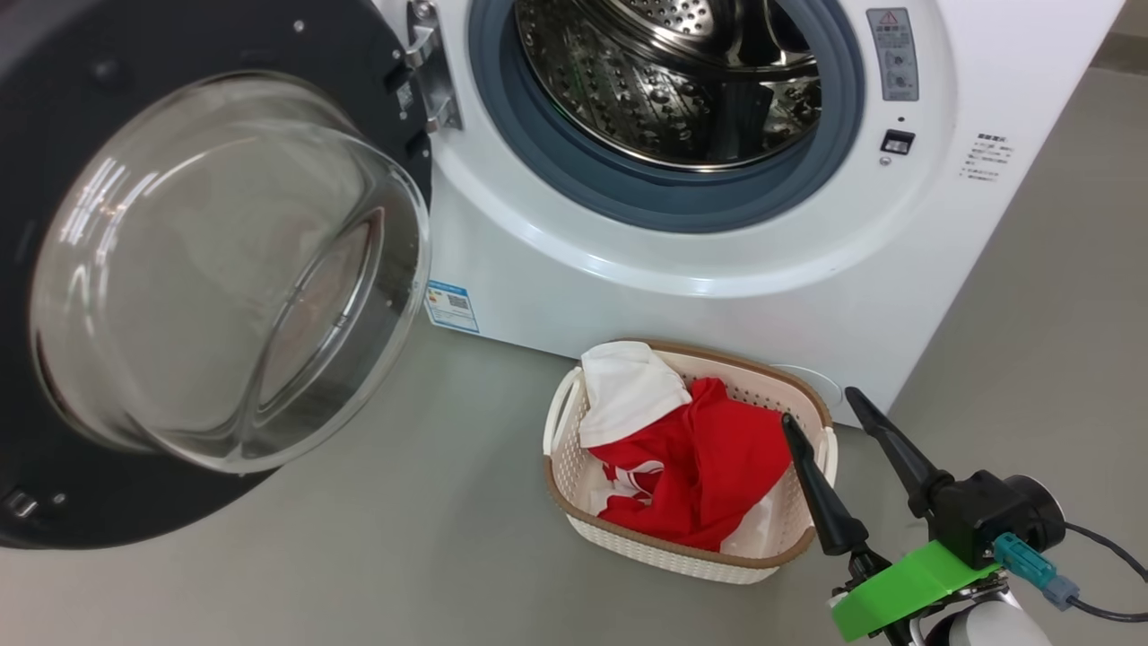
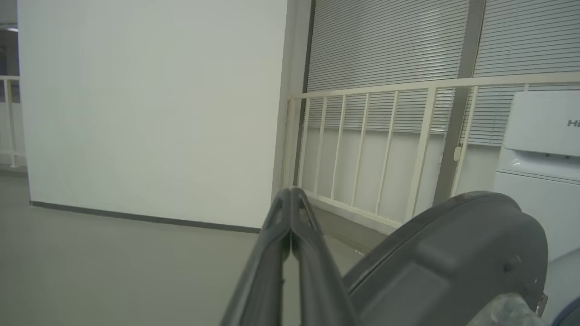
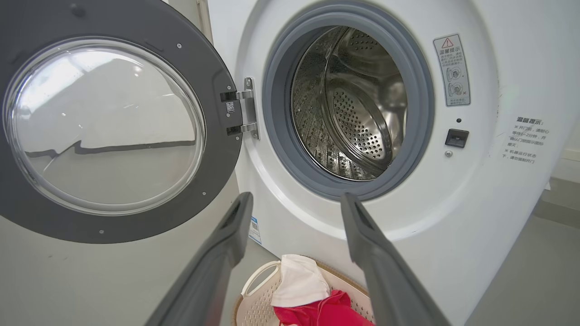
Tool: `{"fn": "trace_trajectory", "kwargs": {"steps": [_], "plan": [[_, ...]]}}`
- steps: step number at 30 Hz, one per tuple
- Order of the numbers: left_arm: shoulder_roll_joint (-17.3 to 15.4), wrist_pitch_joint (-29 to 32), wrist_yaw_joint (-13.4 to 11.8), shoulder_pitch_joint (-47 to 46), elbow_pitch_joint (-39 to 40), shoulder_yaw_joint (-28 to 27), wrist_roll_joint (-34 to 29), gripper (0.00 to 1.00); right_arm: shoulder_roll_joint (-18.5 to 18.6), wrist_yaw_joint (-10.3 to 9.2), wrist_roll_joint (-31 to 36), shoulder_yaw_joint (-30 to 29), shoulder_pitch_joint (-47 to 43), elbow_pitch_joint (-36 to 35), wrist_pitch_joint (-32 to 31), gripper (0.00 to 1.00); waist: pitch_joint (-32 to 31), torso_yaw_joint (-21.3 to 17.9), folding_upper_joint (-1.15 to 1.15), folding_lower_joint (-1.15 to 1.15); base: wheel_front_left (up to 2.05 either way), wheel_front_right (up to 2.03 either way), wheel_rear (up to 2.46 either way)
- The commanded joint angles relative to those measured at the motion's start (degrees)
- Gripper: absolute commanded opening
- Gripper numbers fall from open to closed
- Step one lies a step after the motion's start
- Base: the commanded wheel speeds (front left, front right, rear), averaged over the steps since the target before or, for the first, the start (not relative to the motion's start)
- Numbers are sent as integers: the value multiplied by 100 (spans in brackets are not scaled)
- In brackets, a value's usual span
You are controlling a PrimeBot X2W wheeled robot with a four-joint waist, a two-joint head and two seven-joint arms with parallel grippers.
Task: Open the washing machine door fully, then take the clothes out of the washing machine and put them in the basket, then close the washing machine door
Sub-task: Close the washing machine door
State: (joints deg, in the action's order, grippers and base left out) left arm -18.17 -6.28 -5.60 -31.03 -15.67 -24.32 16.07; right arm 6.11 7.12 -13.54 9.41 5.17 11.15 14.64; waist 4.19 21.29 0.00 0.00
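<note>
Found the washing machine door [image 1: 224,269] swung wide on its hinge [image 1: 430,81], left of the washing machine [image 1: 717,296] opening, glass bowl [image 1: 269,341] bulging toward the head camera. Saw no fabric in the steel drum [image 1: 682,81]. Spotted the clothes [image 1: 708,467] heaped in the basket [image 1: 655,554] on the floor [image 1: 359,556], just beside the machine's front lower edge. Judged unloading done, only closing left. Rated the door as rigid, probably fairly heavy, free to swing on the hinge. Guessed the glossy black rim [image 1: 36,117] and the glass to be slippery, so no pinch grip there. Would push flat on the outer face near the free edge, far from the hinge, for leverage, then press firmly to click it home. Flagged the glass bowl as the fragile part: no jabbing it with fingertips. Read the left gripper [image 2: 291,192] as pressed shut with nothing between the fingers, near the door [image 2: 453,262], whose dark outer side sat at lower right of the left wrist view. Could not tell whether touching. Read the right gripper [image 1: 819,405] as spread wide and empty, at the basket's right rim, fingers aimed at the machine front, well apart from the door.
</note>
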Motion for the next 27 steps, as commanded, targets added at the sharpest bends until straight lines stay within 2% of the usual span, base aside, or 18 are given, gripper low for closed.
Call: {"fn": "trace_trajectory", "kwargs": {"steps": [1, 4, 6, 12, 15, 18, 27], "plan": [[-377, 154, -36, -312, -98, -248, 129, 0, 54, 36, 48, 153, 198, -120, 36, 100, 46, -57, 0, 0, 0, 0, 0], [-481, 612, -47, -737, -809, -521, 587, 0, 72, 36, 63, 184, 216, -102, 36, 100, 71, -137, 0, 0, 0, 0, 0], [-520, 1117, 72, -1127, -1393, -843, 1212, 0, 83, 36, 65, 197, 220, -81, 36, 100, 82, -205, 0, 0, 0, 0, 0], [-704, 2274, 391, -1592, -2125, -1374, 2304, 0, 95, 36, 81, 215, 216, -66, 36, 100, 116, -300, 0, 0, 0, 0, 0], [-775, 2914, 602, -1637, -2283, -1495, 2720, 0, 104, 36, 81, 226, 224, -70, 36, 100, 152, -324, 0, 0, 0, 0, 0], [-855, 3395, 685, -1547, -2335, -1526, 2909, 0, 113, 36, 76, 259, 227, -60, 36, 100, 181, -335, 0, 0, 0, 0, 0], [-803, 4401, 929, -1113, -2016, -1623, 3408, 0, 114, 36, 47, 304, 246, -38, 36, 100, 208, -367, 0, 0, 0, 0, 0]]}}
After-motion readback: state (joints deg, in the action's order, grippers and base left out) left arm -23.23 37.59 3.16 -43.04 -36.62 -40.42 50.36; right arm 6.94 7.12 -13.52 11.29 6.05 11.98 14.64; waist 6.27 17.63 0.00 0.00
